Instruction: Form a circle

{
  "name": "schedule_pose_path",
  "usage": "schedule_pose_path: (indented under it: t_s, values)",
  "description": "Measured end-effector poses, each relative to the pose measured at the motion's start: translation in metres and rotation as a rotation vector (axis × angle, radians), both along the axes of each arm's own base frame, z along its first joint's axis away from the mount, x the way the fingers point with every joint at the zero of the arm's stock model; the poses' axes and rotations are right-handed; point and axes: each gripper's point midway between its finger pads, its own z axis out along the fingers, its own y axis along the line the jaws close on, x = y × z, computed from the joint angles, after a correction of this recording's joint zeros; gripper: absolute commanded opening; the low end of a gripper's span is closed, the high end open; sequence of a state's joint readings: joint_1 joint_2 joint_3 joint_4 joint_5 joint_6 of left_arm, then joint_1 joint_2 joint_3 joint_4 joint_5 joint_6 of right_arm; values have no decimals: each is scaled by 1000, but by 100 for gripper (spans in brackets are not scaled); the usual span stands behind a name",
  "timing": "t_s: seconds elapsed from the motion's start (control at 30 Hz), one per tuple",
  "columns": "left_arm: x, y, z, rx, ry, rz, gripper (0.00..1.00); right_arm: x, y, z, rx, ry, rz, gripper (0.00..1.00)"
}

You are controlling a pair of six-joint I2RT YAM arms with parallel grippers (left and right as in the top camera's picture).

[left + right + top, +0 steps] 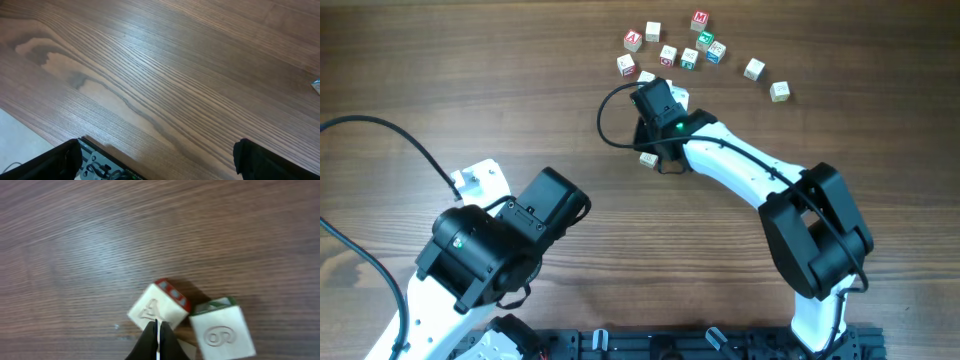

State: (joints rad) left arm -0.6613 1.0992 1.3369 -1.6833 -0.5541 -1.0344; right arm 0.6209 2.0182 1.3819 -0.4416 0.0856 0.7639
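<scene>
A wooden table point(165, 75) with long diagonal grain is seen across the whole view. The left gripper point(160, 162) is held over it with jaws spread wide, and one dark finger point(52, 162) is shown in each lower corner. A pale surface point(17, 132) is seen beyond the table's edge at lower left. A small pale bluish object point(316, 86) is cut off at the right border and cannot be identified.

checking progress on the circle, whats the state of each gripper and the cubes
left gripper: open, over bare table
right gripper: shut, tip at the red-edged cube, contact unclear
red-edged cube: flat on the table, askew to its neighbour
green-edged cube: flat on the table, beside the red-edged one
cubes: loose scatter, no ring yet
stray cube: lies apart from the rest
</scene>
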Motion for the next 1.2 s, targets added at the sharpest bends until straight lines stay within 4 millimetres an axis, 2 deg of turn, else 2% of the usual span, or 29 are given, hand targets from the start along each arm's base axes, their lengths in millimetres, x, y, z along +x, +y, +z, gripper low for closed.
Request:
schedule_pose_path:
  t_s: [0.2,0.6,0.8,1.2]
  values:
    - [0,0,0,0,0,0,100,-11,23,2,-20,-34,117,5]
    - [0,0,0,0,0,0,100,-12,22,1,-34,-30,132,5]
    - [0,0,0,0,0,0,100,-14,21,-11,-47,-6,138,5]
    - [0,0,0,0,-1,0,100,-15,21,-12,-48,-2,139,5]
